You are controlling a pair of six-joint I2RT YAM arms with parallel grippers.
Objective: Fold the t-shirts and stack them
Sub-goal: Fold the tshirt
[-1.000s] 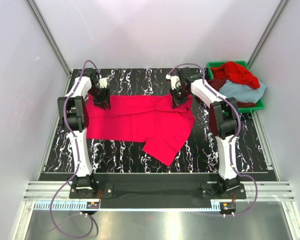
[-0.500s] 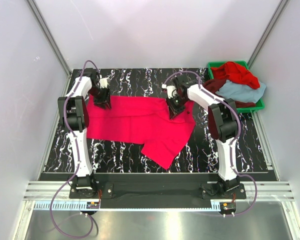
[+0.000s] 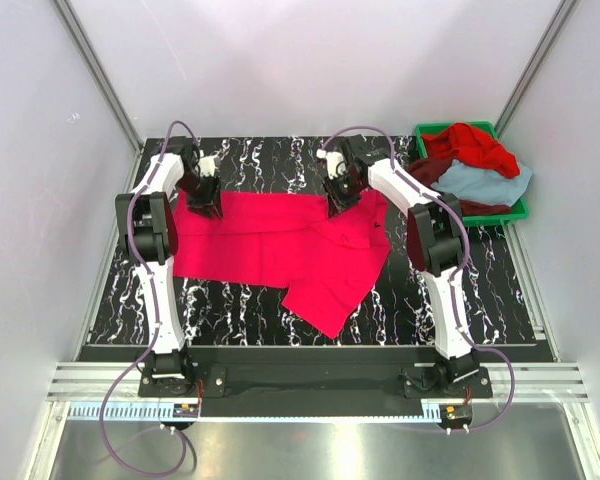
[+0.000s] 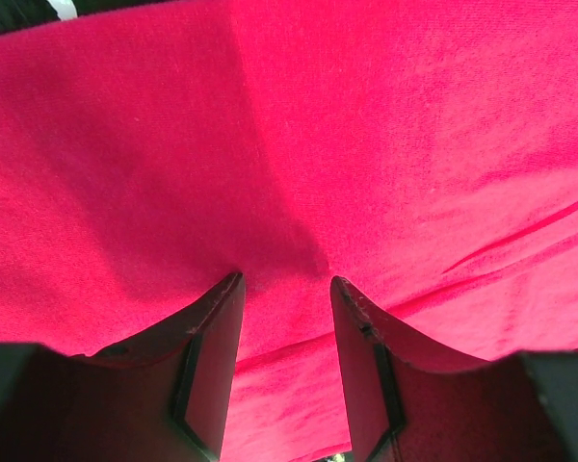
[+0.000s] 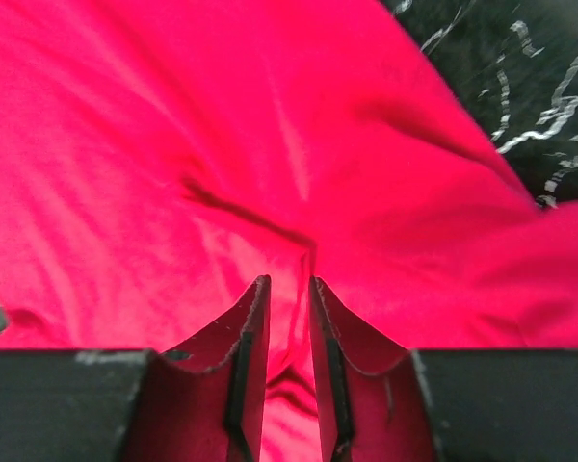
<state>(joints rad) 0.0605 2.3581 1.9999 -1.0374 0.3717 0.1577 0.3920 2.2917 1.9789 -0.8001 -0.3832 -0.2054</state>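
A crimson-pink t-shirt [image 3: 280,240] lies spread on the black marbled table [image 3: 250,160], one part hanging toward the near edge. My left gripper [image 3: 208,200] is at the shirt's far left corner. In the left wrist view [image 4: 286,281] its jaws stand a little apart with cloth lying flat beneath the tips. My right gripper [image 3: 337,195] is at the shirt's far edge. In the right wrist view [image 5: 289,281] it is slightly open over a ridge of the cloth.
A green bin [image 3: 520,208] stands at the far right. It holds a brighter red t-shirt [image 3: 472,145], a dark maroon one [image 3: 428,170] and a light blue-grey one [image 3: 492,183]. Grey walls and metal rails enclose the table.
My right gripper has moved left along the shirt's far edge. The left gripper has stayed in place.
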